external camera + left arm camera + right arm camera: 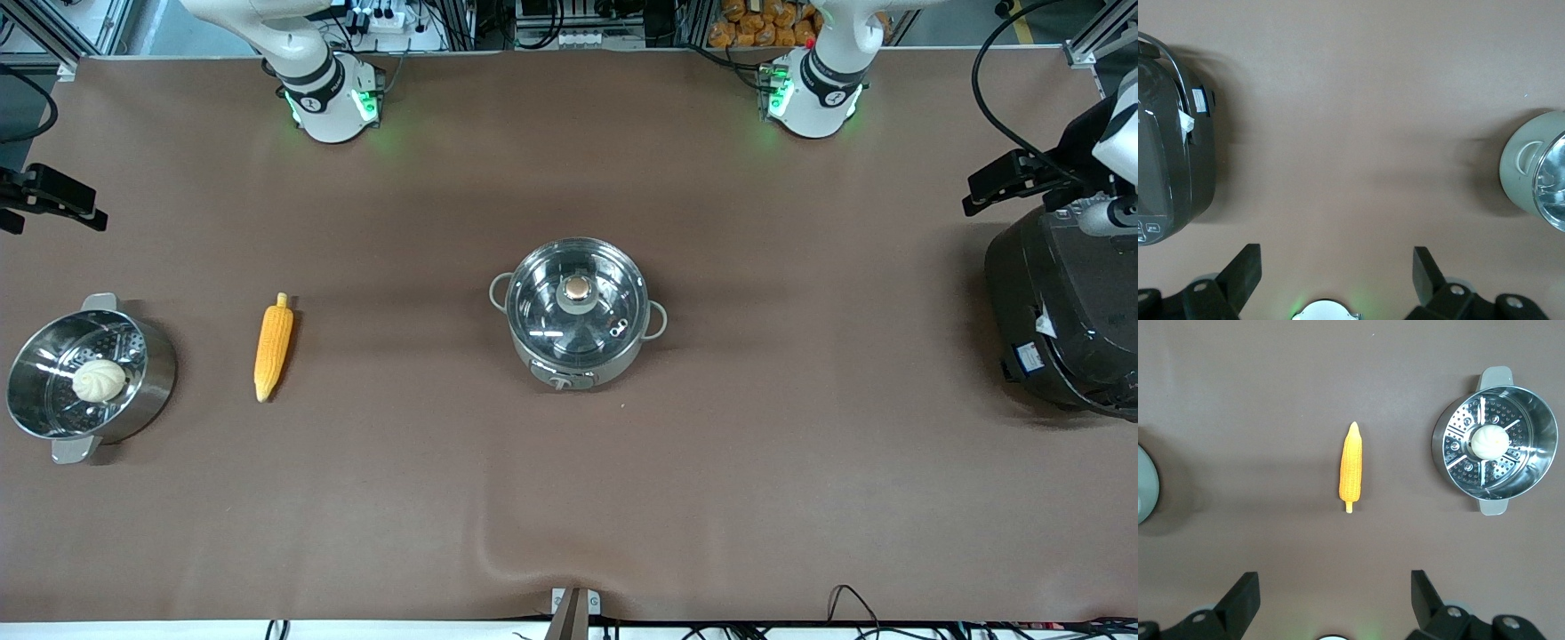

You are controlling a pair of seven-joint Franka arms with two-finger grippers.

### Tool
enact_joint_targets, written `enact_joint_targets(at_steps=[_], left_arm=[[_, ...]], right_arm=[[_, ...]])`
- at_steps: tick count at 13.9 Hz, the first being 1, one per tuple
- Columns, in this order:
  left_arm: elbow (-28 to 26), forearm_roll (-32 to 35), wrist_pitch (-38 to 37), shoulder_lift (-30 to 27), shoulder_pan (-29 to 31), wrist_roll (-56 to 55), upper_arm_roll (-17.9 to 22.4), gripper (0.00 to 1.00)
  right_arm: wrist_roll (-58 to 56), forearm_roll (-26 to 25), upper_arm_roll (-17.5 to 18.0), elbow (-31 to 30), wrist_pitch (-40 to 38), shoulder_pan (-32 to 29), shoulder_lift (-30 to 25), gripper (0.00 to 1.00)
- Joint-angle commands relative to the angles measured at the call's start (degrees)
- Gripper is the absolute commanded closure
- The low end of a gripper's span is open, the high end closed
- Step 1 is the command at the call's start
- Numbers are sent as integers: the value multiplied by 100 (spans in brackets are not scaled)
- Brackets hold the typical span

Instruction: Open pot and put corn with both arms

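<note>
**Steel pot shut, corn untouched, both claws spread and waiting**

Steel and glass mark the pot (576, 311), which is seen mid-counter with its lid (576, 300) still seated and the copper-coloured knob (577, 287) upright at its centre. The corn (273, 348) is laid flat on the brown counter (569, 498) toward the right arm's end, between the pot and a steamer pot (84, 378) holding a white bun (99, 380). Its long axis is run toward and away from the front camera, with the pale stub end farther from that camera and the tapered tip nearer.

The right claw (1331, 600) is held high with its fingers spread and nothing between them. In the right wrist view the corn (1351, 477) is found almost centred ahead of the claw's gap, well apart from it, its length lying across the line joining the two fingers (a favourable lie for a pinch across the cob's middle). The right arm is judged the nearer one for the corn.

The left claw (1335, 277) is likewise spread and empty, held over bare counter between the pot (1538, 170) and a black rice cooker (1168, 143), the pot lying off to one side of it. Neither step of the task is begun; the lid knob is judged the left arm's target.
</note>
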Motion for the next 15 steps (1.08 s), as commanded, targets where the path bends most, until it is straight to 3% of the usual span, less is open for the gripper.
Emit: enact_joint_targets(at_steps=[1, 6, 10, 12, 15], left_arm=[[106, 119, -127, 3, -37, 120, 14, 0], [141, 269, -127, 64, -63, 163, -21, 0], [238, 242, -74, 345, -335, -142, -530, 0], [238, 198, 127, 555, -554, -886, -671, 0], [264, 251, 627, 1047, -1449, -2686, -804, 0]], right_arm=[[-42, -82, -113, -14, 64, 132, -29, 0], [19, -30, -113, -146, 425, 140, -55, 0], [28, -21, -113, -164, 408, 140, -55, 0], [46, -3, -113, -164, 407, 140, -46, 0], [37, 6, -113, -155, 425, 140, -37, 0]])
